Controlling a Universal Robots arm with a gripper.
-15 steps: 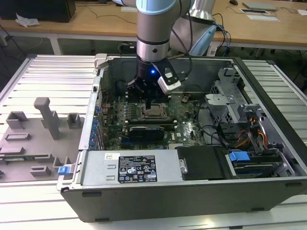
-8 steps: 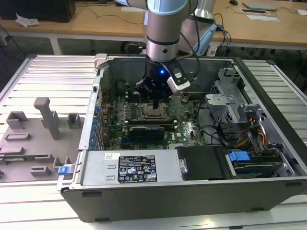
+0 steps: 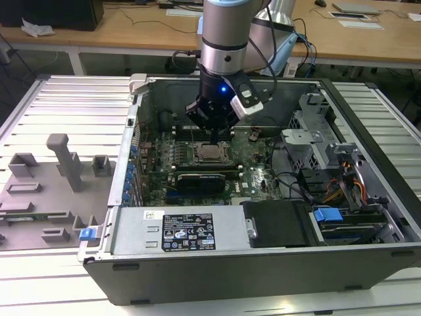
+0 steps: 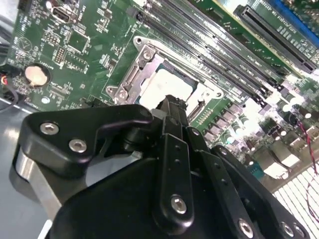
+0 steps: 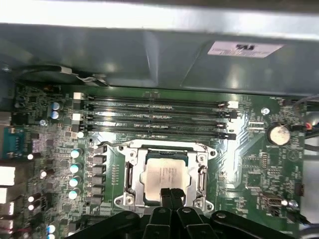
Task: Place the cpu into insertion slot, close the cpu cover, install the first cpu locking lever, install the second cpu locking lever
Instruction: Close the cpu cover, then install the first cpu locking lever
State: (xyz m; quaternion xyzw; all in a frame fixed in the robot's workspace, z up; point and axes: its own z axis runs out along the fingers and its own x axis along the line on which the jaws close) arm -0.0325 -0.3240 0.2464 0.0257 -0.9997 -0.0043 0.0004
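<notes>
showing gripper (image 5: 172,194) clenched on nothing, fingertips (image 5: 166,197) together just above one edge of cpu (image 5: 162,173), seated within flat-lying cpu cover (image 5: 130,174) on green motherboard (image 5: 249,164).

Cpu (image 5: 164,174): dull silver metal top. Cover (image 5: 130,172): bright, polished metal frame. Board (image 5: 249,159): glossy green laminate. Hand (image 4: 172,103): smooth matt black, with shiny metal screws (image 4: 173,203). Case (image 3: 131,232): grey sheet metal, satin. Worktop (image 3: 72,99): ribbed pale metal, lightly reflective.
</notes>
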